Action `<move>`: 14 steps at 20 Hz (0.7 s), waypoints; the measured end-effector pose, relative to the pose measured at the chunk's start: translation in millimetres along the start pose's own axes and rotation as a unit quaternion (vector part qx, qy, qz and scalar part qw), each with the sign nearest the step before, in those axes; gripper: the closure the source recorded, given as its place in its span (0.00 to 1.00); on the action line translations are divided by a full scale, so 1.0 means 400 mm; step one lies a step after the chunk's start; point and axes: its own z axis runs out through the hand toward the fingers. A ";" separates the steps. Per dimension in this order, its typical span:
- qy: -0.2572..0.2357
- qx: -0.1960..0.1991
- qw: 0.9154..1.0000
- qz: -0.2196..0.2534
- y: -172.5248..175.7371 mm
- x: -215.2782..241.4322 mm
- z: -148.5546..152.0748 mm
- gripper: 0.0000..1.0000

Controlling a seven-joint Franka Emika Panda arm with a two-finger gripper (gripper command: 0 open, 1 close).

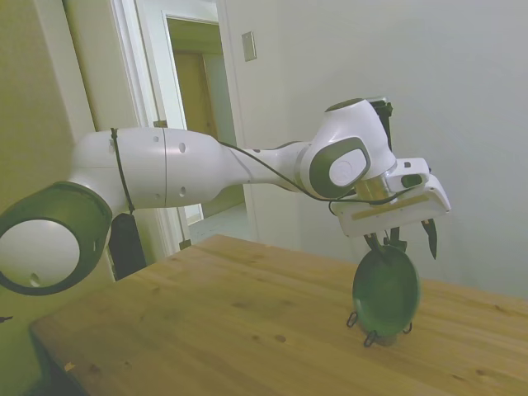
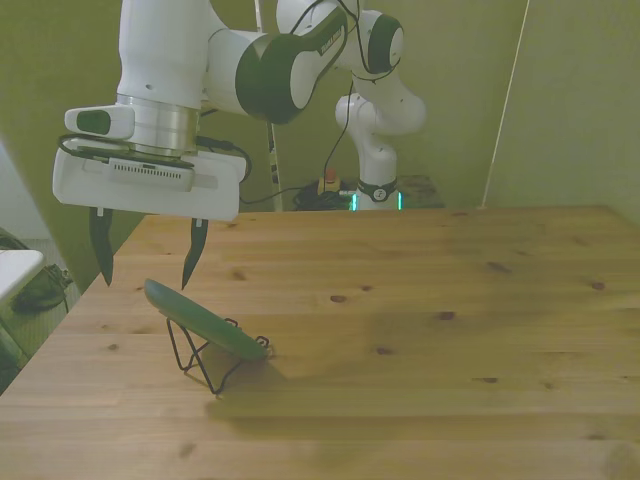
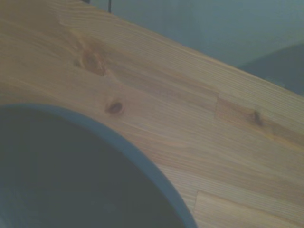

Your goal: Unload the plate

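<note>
In the front view, the gripper (image 2: 148, 258) hangs at the left of the frame, its two dark fingers spread wide apart and pointing down, with nothing between them. Just below the fingertips, in the lower left of that frame, the dark green plate (image 2: 205, 320) leans tilted in a thin black wire stand (image 2: 203, 362), its upper rim toward the front view's left and its lower edge resting toward the right. The fingertips look to sit just above the plate's raised upper rim and apart from it. The stand's feet rest on the wooden table (image 2: 420, 330), whose bare boards with dark knots fill the middle and right of the frame.

In the side view, the white arm crosses from the left edge to the right centre, and the gripper (image 1: 406, 236) is at the right, directly over the plate (image 1: 386, 289). The plate stands nearly upright there, its round face showing, with the wire stand (image 1: 363, 327) under it on the table (image 1: 214, 322).

In the wrist view, the plate's (image 3: 71, 175) dark curved rim is blurred against the table's (image 3: 190, 109) grain.
</note>
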 end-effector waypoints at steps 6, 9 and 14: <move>0.008 -0.002 1.000 -0.023 0.039 0.015 0.007 0.00; 0.012 -0.002 1.000 -0.026 0.055 0.020 0.017 1.00; 0.028 0.011 0.999 -0.023 0.041 0.024 0.044 1.00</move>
